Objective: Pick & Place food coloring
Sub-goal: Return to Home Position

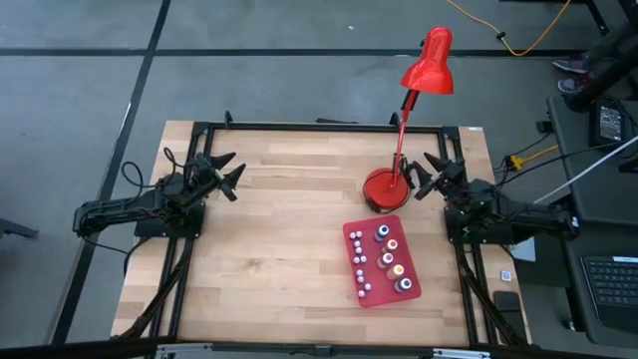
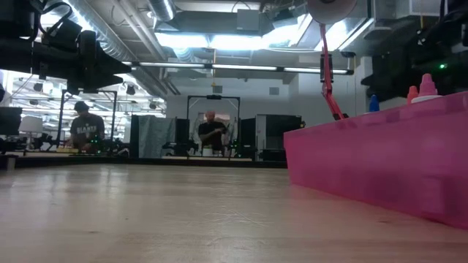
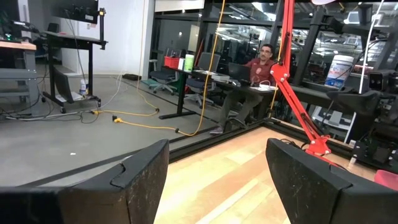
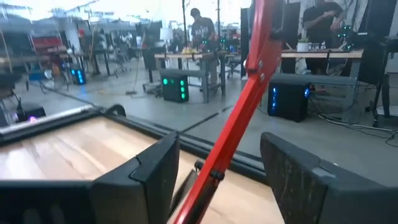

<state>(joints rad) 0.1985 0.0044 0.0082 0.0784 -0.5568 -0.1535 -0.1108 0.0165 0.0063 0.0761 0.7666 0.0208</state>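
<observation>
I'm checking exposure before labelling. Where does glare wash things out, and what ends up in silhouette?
Low view: the ceiling lights blow out white, and the arm at upper left is a black silhouette; the red bin is well lit. Right wrist view: the far room's ceiling washes out white. High view: evenly lit, no glare on the table.

One bin [image 1: 371, 254], five large food coloring bottles [image 1: 387, 259], about six small ones [image 1: 356, 257], one lamp [image 1: 427, 62].

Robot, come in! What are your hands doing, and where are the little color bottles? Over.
Left gripper open, empty, far left. Right gripper open, empty, far right. Food coloring bottles in red bin. Red lamp base close by right gripper.
</observation>
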